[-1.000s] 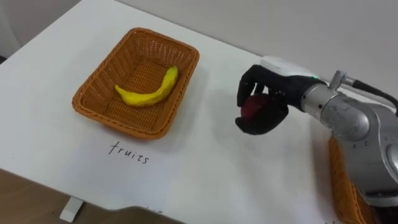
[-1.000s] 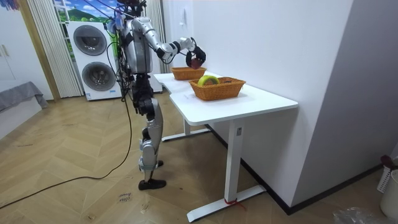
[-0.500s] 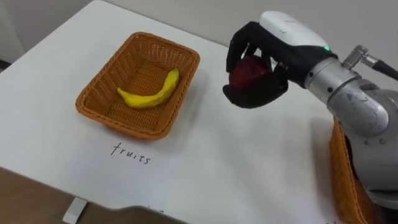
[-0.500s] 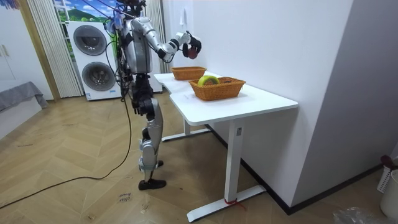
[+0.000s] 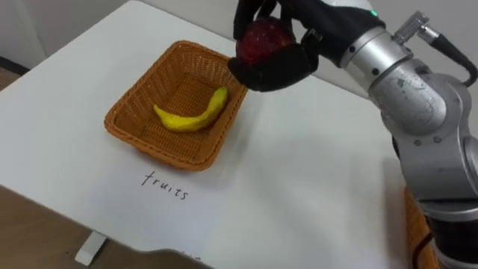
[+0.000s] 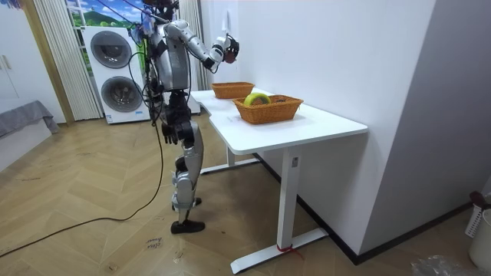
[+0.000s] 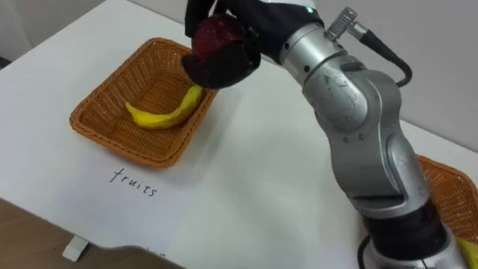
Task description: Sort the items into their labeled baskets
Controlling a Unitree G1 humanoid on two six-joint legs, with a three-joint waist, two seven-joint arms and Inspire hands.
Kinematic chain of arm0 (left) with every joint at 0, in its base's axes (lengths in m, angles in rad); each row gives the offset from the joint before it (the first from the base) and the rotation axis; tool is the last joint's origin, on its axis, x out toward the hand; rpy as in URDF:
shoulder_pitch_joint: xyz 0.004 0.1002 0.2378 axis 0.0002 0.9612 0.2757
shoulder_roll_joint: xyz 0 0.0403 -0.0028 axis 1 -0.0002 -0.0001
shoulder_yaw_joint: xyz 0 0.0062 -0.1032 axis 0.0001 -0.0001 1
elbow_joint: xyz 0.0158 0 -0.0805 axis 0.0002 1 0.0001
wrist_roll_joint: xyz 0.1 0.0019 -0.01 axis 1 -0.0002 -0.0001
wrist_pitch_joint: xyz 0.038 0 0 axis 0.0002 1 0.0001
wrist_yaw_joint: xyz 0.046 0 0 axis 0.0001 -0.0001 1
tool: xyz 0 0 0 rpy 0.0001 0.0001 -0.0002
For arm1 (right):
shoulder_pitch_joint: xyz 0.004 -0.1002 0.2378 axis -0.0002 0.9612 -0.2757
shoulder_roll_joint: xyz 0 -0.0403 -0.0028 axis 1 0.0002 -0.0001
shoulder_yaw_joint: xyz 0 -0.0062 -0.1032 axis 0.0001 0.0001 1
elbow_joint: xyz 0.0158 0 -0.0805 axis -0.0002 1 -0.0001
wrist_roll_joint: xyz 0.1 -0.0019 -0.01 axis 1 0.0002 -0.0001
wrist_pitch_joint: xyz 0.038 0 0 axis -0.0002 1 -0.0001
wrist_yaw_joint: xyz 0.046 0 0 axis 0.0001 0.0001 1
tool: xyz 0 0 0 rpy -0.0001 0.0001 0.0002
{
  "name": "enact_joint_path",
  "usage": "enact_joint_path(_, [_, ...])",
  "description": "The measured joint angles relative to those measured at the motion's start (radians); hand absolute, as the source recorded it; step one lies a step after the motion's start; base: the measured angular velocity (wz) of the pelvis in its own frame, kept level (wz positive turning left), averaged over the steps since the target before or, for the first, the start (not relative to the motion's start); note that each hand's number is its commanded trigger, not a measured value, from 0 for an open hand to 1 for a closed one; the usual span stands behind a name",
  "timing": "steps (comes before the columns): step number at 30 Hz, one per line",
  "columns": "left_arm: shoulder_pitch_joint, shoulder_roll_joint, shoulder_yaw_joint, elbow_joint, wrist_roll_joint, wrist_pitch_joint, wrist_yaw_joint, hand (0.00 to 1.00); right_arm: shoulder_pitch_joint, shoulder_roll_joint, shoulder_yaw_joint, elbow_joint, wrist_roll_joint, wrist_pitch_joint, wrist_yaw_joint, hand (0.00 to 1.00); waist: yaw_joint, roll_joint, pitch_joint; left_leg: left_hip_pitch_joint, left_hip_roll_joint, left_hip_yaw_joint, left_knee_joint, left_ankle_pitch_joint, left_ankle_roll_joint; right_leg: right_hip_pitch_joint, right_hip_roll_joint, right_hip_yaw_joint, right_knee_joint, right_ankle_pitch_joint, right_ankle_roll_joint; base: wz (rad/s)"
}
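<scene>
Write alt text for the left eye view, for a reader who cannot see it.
The robot's right hand, curled round a red apple, is held up near the far corner of a wicker basket that holds a banana. The basket stands on a white table, with a handwritten label in front of it.

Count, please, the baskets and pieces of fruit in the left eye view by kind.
Baskets: 2, the fruit basket and a second basket at the right edge
Banana: 1, in the fruit basket
Red fruit: 1, in the right robot hand
Total: 4
</scene>
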Motion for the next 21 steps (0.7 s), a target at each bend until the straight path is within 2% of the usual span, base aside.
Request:
enact_joint_path(1, [-0.001, 0.0, 0.0, 0.002, 0.0, 0.0, 0.0, 0.0, -0.006, 0.018, 0.014, 0.028, 0.001, 0.0, 0.0, 1.0, 0.009, -0.001, 0.001, 0.002, -0.002, -0.01, 0.0, 0.0, 0.0, 0.004, 0.0, -0.005, 0.0, 0.0, 0.0, 0.25])
enact_joint_path(5, [-0.021, 0.006, -0.013, 0.051, 0.0, 0.0, -0.001, 0.0, -0.008, 0.049, 0.043, 0.096, 0.024, 0.0, -0.004, 1.0, 0.05, 0.0, 0.0046, 0.002, -0.013, -0.049, -0.004, 0.0, 0.001, 0.018, -0.006, -0.026, 0.0, -0.005, 0.009, 0.27])
enact_joint_path(7, [-0.016, 0.005, -0.018, 0.061, -0.001, 0.001, -0.002, 0.0, -0.013, 0.061, 0.048, 0.118, 0.043, -0.003, -0.005, 1.0, 0.07, -0.002, 0.006, 0.002, -0.013, -0.055, -0.004, 0.0, 0.0, 0.019, -0.005, -0.028, 0.0, -0.005, 0.009, 0.11])
enact_joint_path(9, [-0.005, 0.003, -0.019, 0.063, -0.006, 0.001, -0.002, 0.0, -0.034, 0.062, 0.07, 0.159, 0.044, -0.015, -0.017, 1.0, 0.083, -0.002, 0.0071, 0.002, -0.013, -0.057, 0.001, 0.0, 0.0, 0.021, -0.005, -0.027, 0.0, -0.006, 0.009, 0.07])
enact_joint_path(12, [0.01, 0.003, -0.021, 0.034, -0.005, 0.004, -0.013, 0.0, -0.079, 0.062, 0.115, 0.261, 0.02, -0.022, -0.064, 1.0, 0.092, -0.007, 0.011, -0.009, -0.02, -0.085, 0.002, 0.0, 0.0, 0.023, -0.007, -0.052, 0.0, -0.01, 0.015, 0.26])
enact_joint_path(14, [0.011, 0.005, -0.028, 0.008, -0.004, 0.0, -0.014, 0.0, -0.095, 0.068, 0.124, 0.35, 0.005, -0.03, -0.101, 1.0, 0.113, -0.013, 0.0185, -0.01, -0.025, -0.1, 0.006, 0.0, 0.0, 0.028, -0.009, -0.056, -0.001, -0.013, 0.02, 0.21])
enact_joint_path(16, [0.01, 0.006, -0.029, -0.003, -0.003, -0.001, -0.014, 0.0, -0.096, 0.069, 0.124, 0.395, 0.003, -0.035, -0.126, 1.0, 0.126, -0.019, 0.0218, -0.017, -0.027, -0.108, 0.015, 0.0, 0.0, 0.028, -0.009, -0.063, -0.001, -0.013, 0.02, 0.24])
enact_joint_path(21, [0.002, 0.009, -0.032, -0.009, -0.004, -0.001, -0.012, 0.0, -0.095, 0.07, 0.124, 0.452, -0.003, -0.055, -0.206, 0.98, 0.13, -0.017, 0.0266, -0.048, -0.036, -0.136, 0.033, 0.0, 0.0, 0.018, -0.01, -0.085, -0.001, -0.013, 0.02, 0.22])
